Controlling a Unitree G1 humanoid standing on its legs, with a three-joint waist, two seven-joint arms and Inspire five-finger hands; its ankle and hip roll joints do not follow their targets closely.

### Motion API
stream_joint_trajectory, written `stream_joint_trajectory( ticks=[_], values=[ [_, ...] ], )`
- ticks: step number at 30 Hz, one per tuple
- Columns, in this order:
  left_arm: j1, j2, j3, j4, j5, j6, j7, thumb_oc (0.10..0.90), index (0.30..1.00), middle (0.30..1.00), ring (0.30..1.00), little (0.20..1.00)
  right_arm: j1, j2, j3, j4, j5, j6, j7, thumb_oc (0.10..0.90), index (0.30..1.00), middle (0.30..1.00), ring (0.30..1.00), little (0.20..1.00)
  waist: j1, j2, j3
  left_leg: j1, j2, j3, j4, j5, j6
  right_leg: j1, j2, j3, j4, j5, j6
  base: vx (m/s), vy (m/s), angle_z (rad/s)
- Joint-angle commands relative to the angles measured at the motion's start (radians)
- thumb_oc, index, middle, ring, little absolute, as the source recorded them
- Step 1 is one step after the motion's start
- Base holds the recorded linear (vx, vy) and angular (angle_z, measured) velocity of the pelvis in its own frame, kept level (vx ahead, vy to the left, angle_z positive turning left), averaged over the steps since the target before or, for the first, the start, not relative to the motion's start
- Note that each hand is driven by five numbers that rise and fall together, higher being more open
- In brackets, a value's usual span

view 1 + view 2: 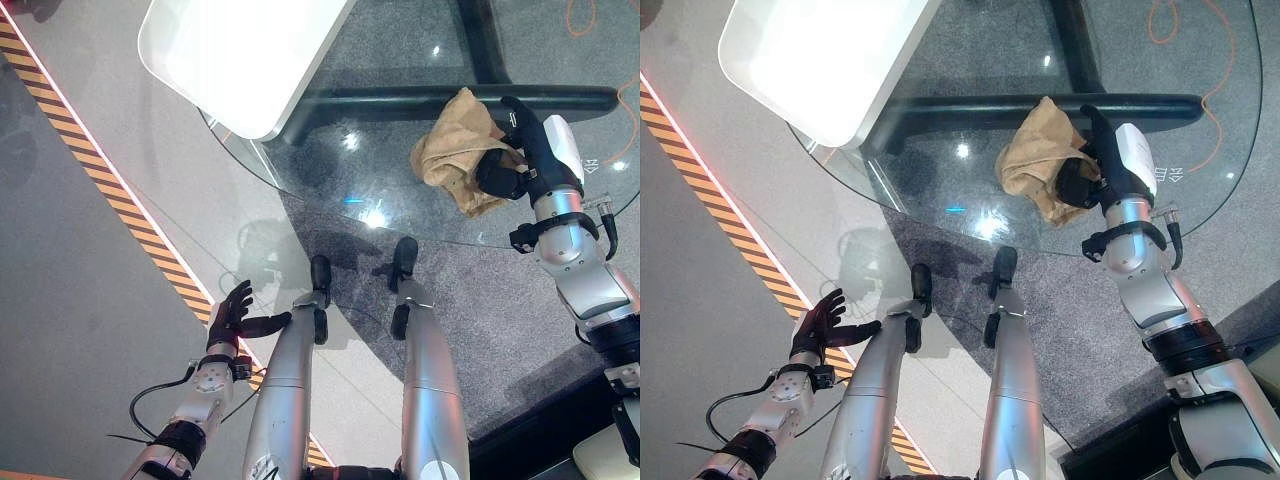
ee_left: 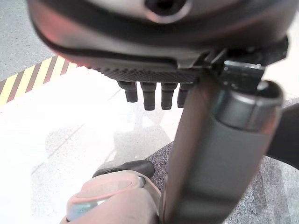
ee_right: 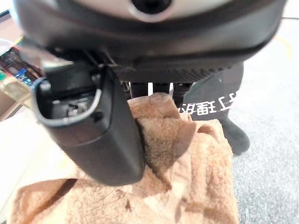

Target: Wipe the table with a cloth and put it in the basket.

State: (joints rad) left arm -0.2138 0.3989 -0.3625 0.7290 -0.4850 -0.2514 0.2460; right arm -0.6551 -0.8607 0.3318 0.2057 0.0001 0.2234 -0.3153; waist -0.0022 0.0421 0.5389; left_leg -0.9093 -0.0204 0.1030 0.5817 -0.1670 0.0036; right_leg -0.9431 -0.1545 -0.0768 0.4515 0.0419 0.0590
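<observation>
A crumpled tan cloth (image 1: 455, 150) lies on the round glass table (image 1: 330, 175), near its front edge. My right hand (image 1: 545, 150) sits on the cloth's right side, its thumb (image 3: 93, 135) pressed into the folds and its fingers reaching over the far part. The cloth (image 3: 201, 177) bunches up between thumb and fingers. My left hand (image 1: 232, 315) hangs low at the lower left, well short of the table, over the pale floor, with straight spread fingers (image 2: 149, 95) and nothing in it.
A white rounded basket (image 1: 240, 50) overlaps the glass table's far left part. The table's dark base (image 1: 450, 98) shows through the glass. A yellow-and-black striped line (image 1: 120, 200) crosses the floor at the left. An orange cable (image 1: 1210, 60) lies at the far right.
</observation>
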Motion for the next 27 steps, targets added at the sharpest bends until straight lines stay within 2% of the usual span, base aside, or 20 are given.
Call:
stream_joint_trajectory(
  ticks=[1,7,20,21,23,27],
  values=[
    [0.16,-0.02,0.015,-0.001,0.055,-0.007,-0.003,0.8,0.9,0.9,0.9,0.9,-0.054,-0.02,-0.016,-0.135,-0.046,-0.023,-0.05,0.8,0.9,0.9,0.9,0.9,0.024,0.018,-0.019,0.048,-0.009,0.027,-0.079,0.043,0.045,0.024,0.07,-0.072,0.067,-0.086,-0.02,0.0,0.0,0.0],
    [0.142,-0.035,-0.004,0.013,0.063,-0.009,0.005,0.8,0.9,0.9,0.9,0.9,-0.11,0.04,0.056,-0.092,-0.052,0.003,-0.012,0.8,0.9,0.9,0.9,0.9,0.04,0.029,-0.019,0.043,-0.016,0.022,-0.089,0.05,0.045,0.019,0.065,-0.079,0.061,-0.086,-0.024,0.0,0.0,0.0],
    [0.115,-0.041,-0.015,0.009,0.074,-0.021,0.025,0.8,0.9,0.9,0.9,0.9,-0.159,0.086,0.13,-0.055,-0.096,0.036,0.07,0.8,0.9,0.9,0.9,0.9,0.05,0.034,-0.019,0.042,-0.023,0.019,-0.097,0.059,0.042,0.019,0.064,-0.083,0.054,-0.085,-0.024,0.0,0.002,0.0],
    [0.111,-0.039,-0.017,0.004,0.072,-0.022,0.024,0.8,0.9,0.9,0.9,0.9,-0.167,0.09,0.142,-0.05,-0.101,0.045,0.078,0.608,0.735,0.735,0.735,0.708,0.052,0.035,-0.019,0.043,-0.023,0.02,-0.098,0.061,0.041,0.02,0.063,-0.084,0.053,-0.085,-0.024,0.0,0.0,0.0],
    [0.102,-0.039,-0.025,-0.004,0.067,-0.031,0.032,0.8,0.9,0.9,0.9,0.9,-0.186,0.097,0.167,-0.027,-0.106,0.065,0.085,0.1,0.3,0.3,0.3,0.2,0.056,0.038,-0.019,0.044,-0.025,0.019,-0.1,0.063,0.041,0.021,0.062,-0.084,0.052,-0.085,-0.025,-0.01,0.007,0.04],
    [0.087,-0.051,-0.009,-0.006,-0.01,-0.096,0.058,0.8,0.9,0.9,0.9,0.9,-0.221,0.115,0.211,0.058,-0.11,0.086,0.099,0.1,0.3,0.3,0.3,0.2,0.065,0.045,-0.019,0.05,-0.029,0.017,-0.103,0.066,0.04,0.025,0.062,-0.086,0.051,-0.089,-0.029,-0.02,0.012,0.06]
  ],
)
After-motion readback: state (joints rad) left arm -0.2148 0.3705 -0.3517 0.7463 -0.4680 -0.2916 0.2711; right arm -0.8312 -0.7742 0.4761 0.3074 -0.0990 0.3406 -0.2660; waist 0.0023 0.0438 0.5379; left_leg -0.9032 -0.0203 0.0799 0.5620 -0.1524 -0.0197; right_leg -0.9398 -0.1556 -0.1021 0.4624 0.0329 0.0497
